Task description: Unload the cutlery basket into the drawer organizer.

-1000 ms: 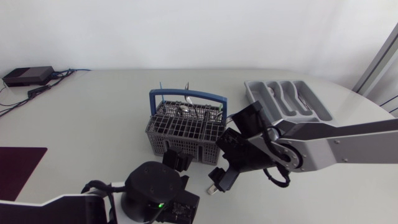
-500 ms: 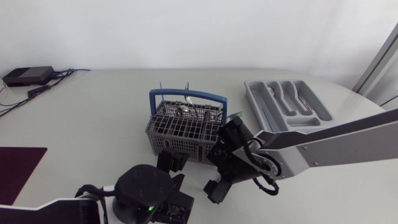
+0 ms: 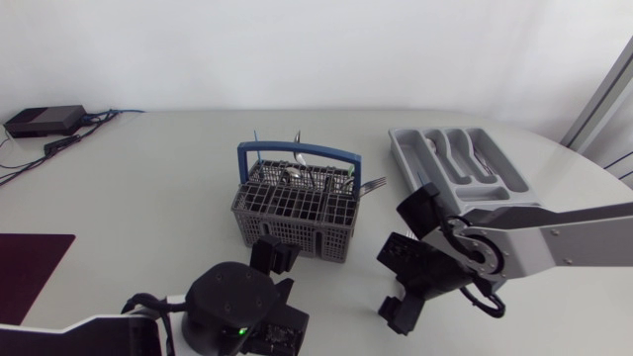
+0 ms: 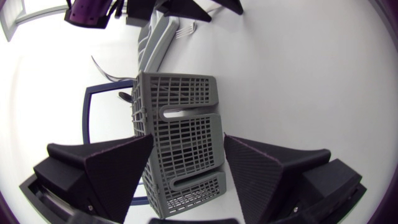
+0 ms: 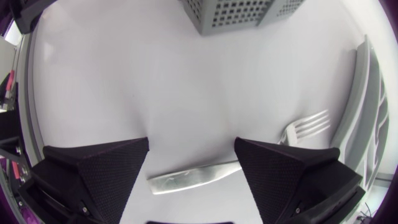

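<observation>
With the silver metal fork [image 5: 208,175] lying on the white table [image 5: 155,81], tines beside the grey plastic drawer organizer [image 5: 364,93], the matte black right gripper [image 5: 192,146] is moving wide open over its handle, so pick-up seems in hand: lower, close, lift across.

The pale desk [image 3: 148,188] carries a grey cutlery basket [image 3: 287,223] at its middle and a grey drawer organizer [image 3: 408,163] at the far right. A fork [image 3: 371,184] lies between them, and a dark mat [image 3: 30,272] lies at the near left.
</observation>
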